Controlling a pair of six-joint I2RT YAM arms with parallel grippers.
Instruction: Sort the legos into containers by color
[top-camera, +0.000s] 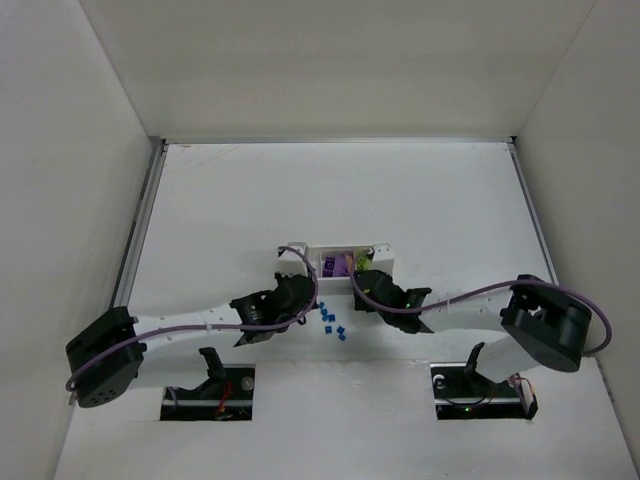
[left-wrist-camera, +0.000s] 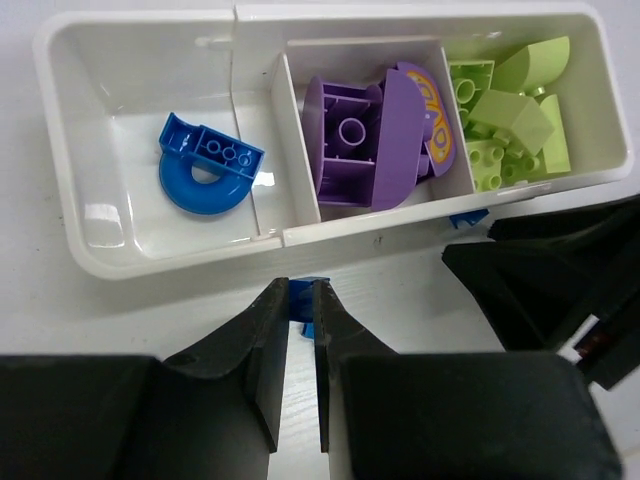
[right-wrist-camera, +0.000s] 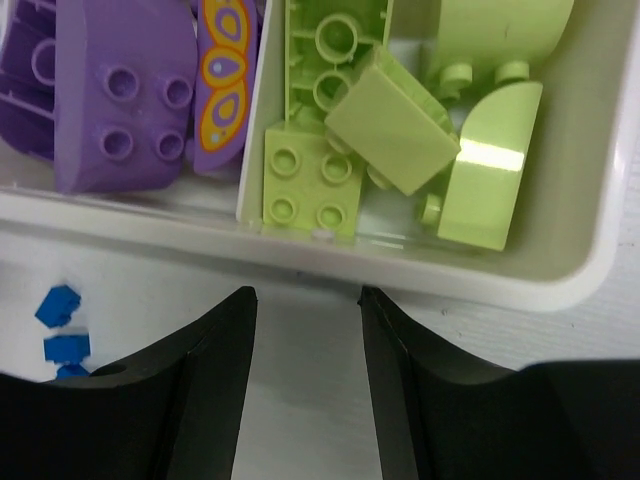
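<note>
The white three-compartment tray (left-wrist-camera: 150, 262) holds a rounded blue piece (left-wrist-camera: 205, 168) on the left, purple-and-orange pieces (left-wrist-camera: 365, 140) in the middle and yellow-green pieces (left-wrist-camera: 510, 125) on the right. My left gripper (left-wrist-camera: 301, 288) is shut on a tiny blue brick (left-wrist-camera: 303, 302) just in front of the tray's near wall. My right gripper (right-wrist-camera: 306, 295) is open and empty, in front of the yellow-green compartment (right-wrist-camera: 400, 110). Several tiny blue bricks (top-camera: 332, 323) lie on the table between the two grippers. Three of them show in the right wrist view (right-wrist-camera: 60, 325).
Another tiny blue brick (left-wrist-camera: 468, 217) lies against the tray's near wall below the divider between the purple and green compartments. The right arm's black fingers (left-wrist-camera: 540, 270) are close on the right of my left gripper. In the top view the tray (top-camera: 300, 248) is partly hidden by both wrists.
</note>
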